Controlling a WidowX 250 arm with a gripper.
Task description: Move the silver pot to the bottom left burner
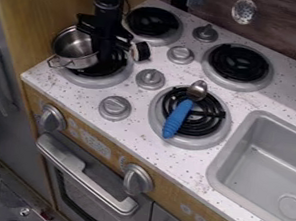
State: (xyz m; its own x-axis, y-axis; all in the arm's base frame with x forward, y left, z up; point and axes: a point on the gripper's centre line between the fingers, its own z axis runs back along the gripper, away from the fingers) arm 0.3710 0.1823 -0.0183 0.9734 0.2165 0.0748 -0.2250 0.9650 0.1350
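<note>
My gripper (106, 52) hangs from the top edge over the front left burner, at the right side of the silver pot. Its body hides part of the pot and of the black coil, so the contact between them is hard to make out. The silver pot (74, 49) is over the left part of that burner, slightly tilted, its small handle toward the lower left. Below and right of the pot, the burner's grey rim (99, 83) shows.
A spoon with a blue handle (177, 118) lies across the front right burner (208, 139). Two more burners stand behind, at back left (154, 23) and back right (238, 65). Grey knobs (150, 78) rise between them. A wooden wall borders the left, a sink (266, 156) the right.
</note>
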